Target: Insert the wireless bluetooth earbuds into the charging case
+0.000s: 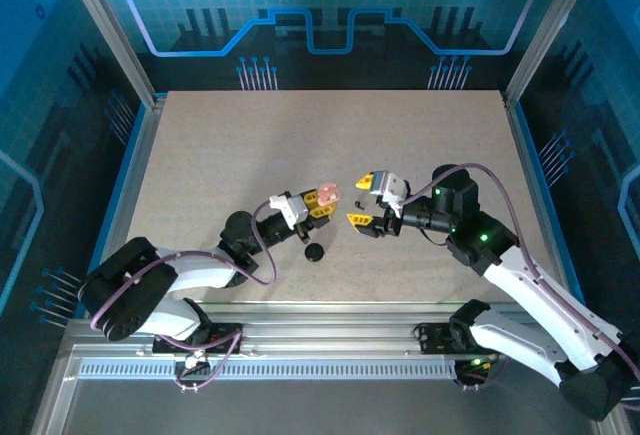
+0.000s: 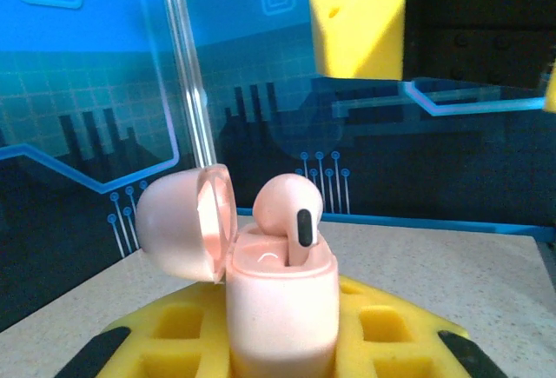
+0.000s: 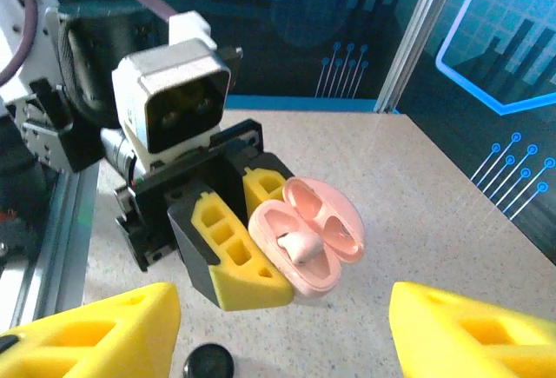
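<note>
Over beige tabletop (image 1: pixel 300 135), left hand (image 1: pixel 320 203) grips flipped-open pink charging case (image 2: pixel 280 317), one pink earbud (image 2: pixel 287 213) seated; right hand (image 1: pixel 363 200) gapes

My right gripper (image 3: pixel 282 341) is spread wide, a yellow fingertip at each bottom corner. Ahead, the left gripper (image 3: pixel 248 222) clamps the pink charging case (image 3: pixel 288 272), lid swung open, one pink earbud (image 3: pixel 301 246) seated inside. A black disc (image 3: pixel 208 362) lies on the table (image 3: pixel 417 222).
</note>
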Available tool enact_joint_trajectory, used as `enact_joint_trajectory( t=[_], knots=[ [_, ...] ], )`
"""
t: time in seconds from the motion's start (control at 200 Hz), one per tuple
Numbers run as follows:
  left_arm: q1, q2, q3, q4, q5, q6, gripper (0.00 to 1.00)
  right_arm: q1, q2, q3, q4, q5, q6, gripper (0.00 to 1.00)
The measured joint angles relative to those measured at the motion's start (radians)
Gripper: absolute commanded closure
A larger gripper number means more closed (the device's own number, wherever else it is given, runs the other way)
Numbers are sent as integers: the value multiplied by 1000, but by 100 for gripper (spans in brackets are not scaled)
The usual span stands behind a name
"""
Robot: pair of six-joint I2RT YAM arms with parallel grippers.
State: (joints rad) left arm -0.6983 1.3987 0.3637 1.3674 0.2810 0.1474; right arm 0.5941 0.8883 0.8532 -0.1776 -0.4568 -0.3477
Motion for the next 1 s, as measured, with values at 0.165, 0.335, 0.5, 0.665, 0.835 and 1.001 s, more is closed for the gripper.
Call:
enact_joint_trajectory(
  t=[0.165,0.335,0.5,0.665,0.835,1.001],
  knots=[
    [0,-3,0,0,32,-11,80,0,45,58,-69,-11,-118,39],
    [0,-14,0,0,40,-11,80,0,96,90,-102,-30,-179,42],
    [0,-16,-1,0,43,-11,80,0,129,108,-119,-56,-214,44],
    [0,-16,-1,0,43,-11,80,1,151,116,-124,-71,-234,44],
    [0,-16,-1,0,43,-11,80,2,171,129,-129,-80,-248,45],
    [0,-16,-1,0,43,-11,80,3,186,141,-132,-99,-259,47]
  ],
)
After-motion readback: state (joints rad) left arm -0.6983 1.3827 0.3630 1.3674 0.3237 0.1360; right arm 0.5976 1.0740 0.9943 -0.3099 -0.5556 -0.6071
